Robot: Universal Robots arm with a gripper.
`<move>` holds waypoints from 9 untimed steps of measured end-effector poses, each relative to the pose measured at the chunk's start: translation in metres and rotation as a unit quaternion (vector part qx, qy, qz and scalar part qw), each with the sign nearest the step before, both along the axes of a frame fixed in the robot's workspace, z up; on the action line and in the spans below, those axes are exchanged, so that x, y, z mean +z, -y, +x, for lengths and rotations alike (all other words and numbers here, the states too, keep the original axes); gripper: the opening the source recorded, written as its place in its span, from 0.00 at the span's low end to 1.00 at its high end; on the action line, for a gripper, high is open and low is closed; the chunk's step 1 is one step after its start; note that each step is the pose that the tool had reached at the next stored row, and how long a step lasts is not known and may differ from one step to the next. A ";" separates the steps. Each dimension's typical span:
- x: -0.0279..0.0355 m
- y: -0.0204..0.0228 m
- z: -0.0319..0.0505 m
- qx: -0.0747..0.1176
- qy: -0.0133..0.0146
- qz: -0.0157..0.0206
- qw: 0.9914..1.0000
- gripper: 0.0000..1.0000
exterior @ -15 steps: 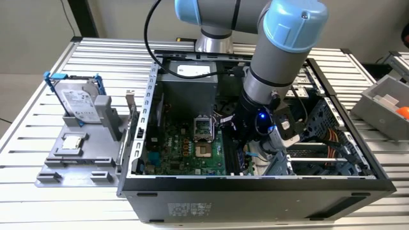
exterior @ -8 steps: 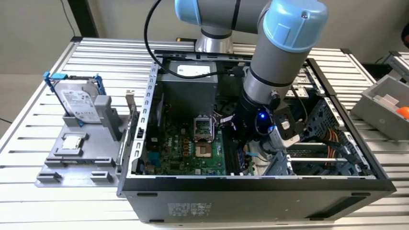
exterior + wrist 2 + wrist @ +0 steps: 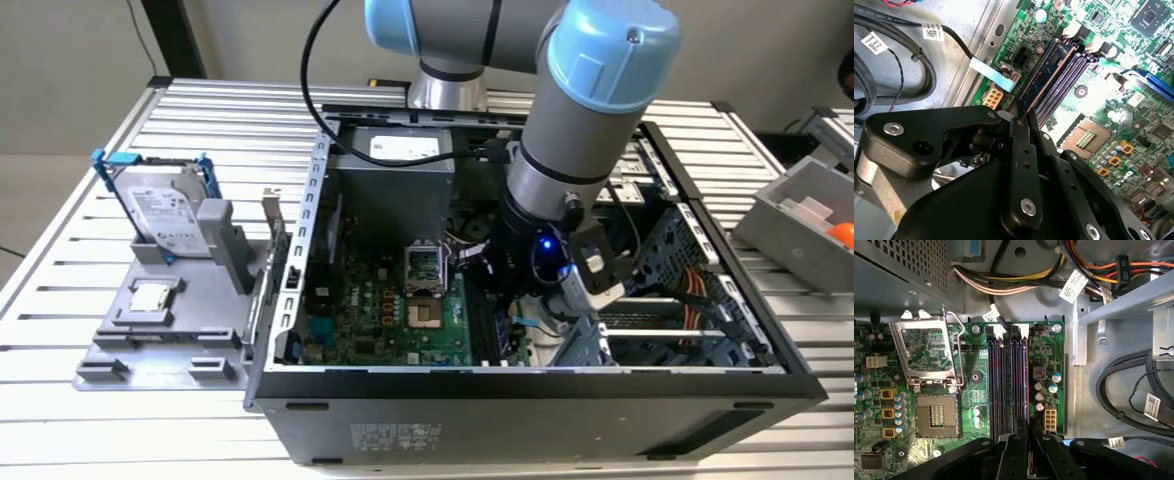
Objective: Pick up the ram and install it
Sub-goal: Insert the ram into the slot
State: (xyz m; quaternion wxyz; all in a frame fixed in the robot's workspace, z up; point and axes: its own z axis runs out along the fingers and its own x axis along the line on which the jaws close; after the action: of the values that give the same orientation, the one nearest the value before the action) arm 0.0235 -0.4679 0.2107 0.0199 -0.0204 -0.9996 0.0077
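Note:
The ram (image 3: pixel 1046 77) is a thin blue-green stick seen edge-on, standing in the outermost of the dark memory slots (image 3: pixel 1004 385) on the green motherboard (image 3: pixel 387 320). In the first wrist view the ram (image 3: pixel 1026 380) shows as a narrow coppery edge running along that slot. My gripper (image 3: pixel 1021 120) is down inside the open computer case (image 3: pixel 534 385), its black fingers (image 3: pixel 1019 150) pressed together on the near end of the ram. In both wrist views the fingers close on the stick's end, seen at the gripper (image 3: pixel 1027 432). From outside, the gripper (image 3: pixel 523 318) sits low over the board.
An open processor socket (image 3: pixel 936 415) with its raised bracket (image 3: pixel 929 350) lies beside the slots. Cable bundles (image 3: pixel 1019 282) and black cables (image 3: pixel 1124 390) crowd the case walls. Outside, a grey stand (image 3: pixel 167 320) holds a hard drive (image 3: pixel 167 205) and a small chip (image 3: pixel 151 297).

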 end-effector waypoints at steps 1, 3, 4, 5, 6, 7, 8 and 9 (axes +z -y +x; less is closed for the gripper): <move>0.0000 0.0000 0.0000 0.000 0.000 0.000 1.000 0.00; -0.0001 -0.0001 0.0000 0.000 0.000 0.000 1.000 0.00; -0.0002 -0.0001 0.0001 0.000 0.000 0.000 1.000 0.00; -0.0002 -0.0001 0.0001 0.000 0.000 0.000 1.000 0.00; -0.0002 -0.0001 0.0001 0.000 0.000 0.000 1.000 0.00; -0.0002 -0.0002 0.0001 0.000 0.000 0.000 1.000 0.00; -0.0007 -0.0004 0.0002 0.000 0.000 0.001 1.000 1.00; -0.0006 -0.0003 0.0002 0.000 0.000 0.001 1.000 1.00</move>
State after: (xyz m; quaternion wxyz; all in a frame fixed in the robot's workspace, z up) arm 0.0237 -0.4676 0.2101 0.0196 -0.0202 -0.9996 0.0069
